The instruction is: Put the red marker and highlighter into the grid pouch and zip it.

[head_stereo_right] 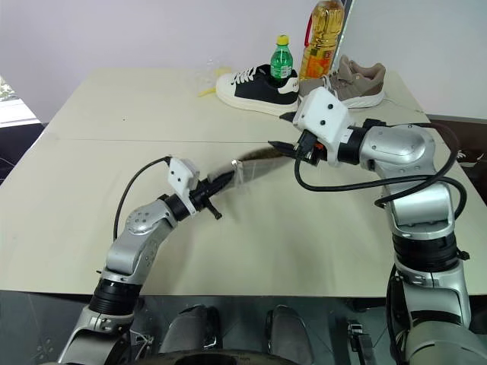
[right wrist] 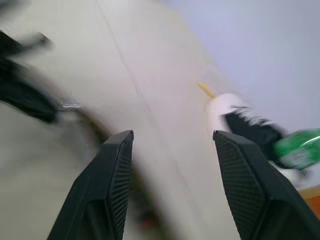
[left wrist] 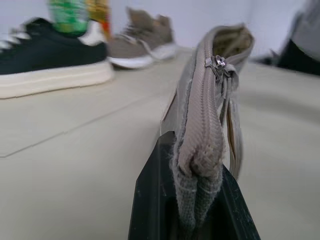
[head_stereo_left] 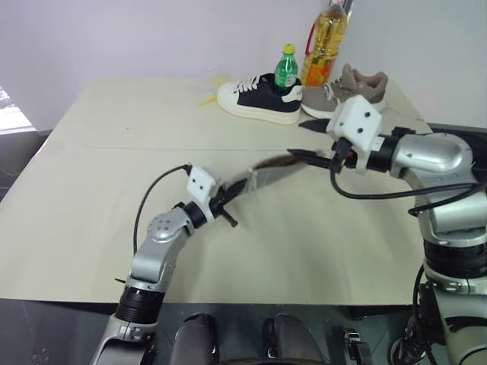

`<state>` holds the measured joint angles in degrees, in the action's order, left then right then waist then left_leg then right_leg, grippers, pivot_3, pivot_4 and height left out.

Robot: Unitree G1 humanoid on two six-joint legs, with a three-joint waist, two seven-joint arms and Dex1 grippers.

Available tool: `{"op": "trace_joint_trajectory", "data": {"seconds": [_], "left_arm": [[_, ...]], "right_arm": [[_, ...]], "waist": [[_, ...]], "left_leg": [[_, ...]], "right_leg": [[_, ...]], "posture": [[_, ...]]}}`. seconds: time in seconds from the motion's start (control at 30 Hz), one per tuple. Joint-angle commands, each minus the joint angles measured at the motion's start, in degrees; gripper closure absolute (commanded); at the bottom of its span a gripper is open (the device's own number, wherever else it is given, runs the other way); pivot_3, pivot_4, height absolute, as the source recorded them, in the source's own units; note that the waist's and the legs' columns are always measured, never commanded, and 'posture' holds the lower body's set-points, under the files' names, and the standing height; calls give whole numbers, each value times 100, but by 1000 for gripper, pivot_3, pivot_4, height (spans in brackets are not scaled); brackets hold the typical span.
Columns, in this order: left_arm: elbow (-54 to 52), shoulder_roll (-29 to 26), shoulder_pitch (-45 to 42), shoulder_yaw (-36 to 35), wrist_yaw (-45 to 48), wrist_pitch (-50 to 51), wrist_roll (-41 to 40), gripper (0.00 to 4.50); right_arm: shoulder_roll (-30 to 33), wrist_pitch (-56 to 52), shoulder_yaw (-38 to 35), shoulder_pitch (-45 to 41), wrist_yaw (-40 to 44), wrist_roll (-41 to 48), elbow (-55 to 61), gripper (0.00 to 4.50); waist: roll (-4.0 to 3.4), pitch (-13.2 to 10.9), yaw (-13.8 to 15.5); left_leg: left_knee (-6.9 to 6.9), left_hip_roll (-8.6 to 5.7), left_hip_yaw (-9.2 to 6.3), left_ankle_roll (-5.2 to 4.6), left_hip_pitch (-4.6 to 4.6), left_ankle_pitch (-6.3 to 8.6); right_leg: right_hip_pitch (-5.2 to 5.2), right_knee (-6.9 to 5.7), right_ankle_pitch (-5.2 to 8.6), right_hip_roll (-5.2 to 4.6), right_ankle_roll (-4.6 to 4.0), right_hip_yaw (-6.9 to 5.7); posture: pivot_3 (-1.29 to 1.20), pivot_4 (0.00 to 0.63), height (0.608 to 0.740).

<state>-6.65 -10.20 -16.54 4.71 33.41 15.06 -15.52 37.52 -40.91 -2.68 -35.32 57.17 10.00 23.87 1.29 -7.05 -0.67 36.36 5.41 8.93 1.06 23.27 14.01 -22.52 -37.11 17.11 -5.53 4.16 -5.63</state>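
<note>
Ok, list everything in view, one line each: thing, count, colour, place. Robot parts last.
Grid pouch: one, grey, held above the table, zipper mostly open, far end open.
Table: one, beige.
Sneakers: two, a black one with white sole and a taupe one, far edge.
Green bottle: one, behind the black sneaker.
Oil bottle: one, amber, far edge.
Left gripper: shut on the pouch's near end.
Right gripper: open, beside the pouch's far end.
</note>
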Motion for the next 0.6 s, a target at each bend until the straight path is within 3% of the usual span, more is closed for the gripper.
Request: {"op": "trace_joint_trajectory", "data": {"seconds": [0.03,0.17,0.4,0.5,0.57,0.6], "left_arm": [[-164,176,-149,-195,-169,149,-334,4500],[-194,257,-181,-179,-241,195,-352,4500],[-244,242,-128,-118,-263,188,-347,4500],[-269,239,-109,-122,-300,183,-340,4500],[-310,225,-75,-144,-318,192,-360,4500],[-332,212,-49,-147,-322,192,-364,4500]], "right_arm": [[-368,-1118,33,304,-428,634,488,1889],[-1523,-2408,265,331,-1821,550,282,1889],[-2387,-2134,729,191,-2802,421,-251,1889],[-2460,-2048,741,179,-2929,471,-323,2703],[-2478,-2036,723,168,-2980,530,-322,3681],[-2480,-2025,714,152,-3007,544,-338,4375]], "waist": [[0,0,-14],[-2,1,-37],[-2,1,-13],[-2,1,-10],[-1,1,-14],[-2,1,-15]], "left_leg": [[-1,0,0,0,0,0],[-1,2,1,1,-1,-1],[0,-4,3,2,8,-2],[-1,-4,3,2,8,-2],[-1,-4,4,2,9,-2],[-1,-4,3,2,9,-2]], "right_leg": [[0,0,0,-1,0,0],[-8,-11,-3,3,-6,0],[-13,-8,-4,2,-6,-1],[-13,-8,-4,3,-6,-1],[-14,-7,-4,3,-5,-1],[-13,-7,-4,3,-5,-1]], "posture": [[0,150,705],[0,150,705],[0,150,705],[0,150,705],[0,150,705],[0,150,705]]}}
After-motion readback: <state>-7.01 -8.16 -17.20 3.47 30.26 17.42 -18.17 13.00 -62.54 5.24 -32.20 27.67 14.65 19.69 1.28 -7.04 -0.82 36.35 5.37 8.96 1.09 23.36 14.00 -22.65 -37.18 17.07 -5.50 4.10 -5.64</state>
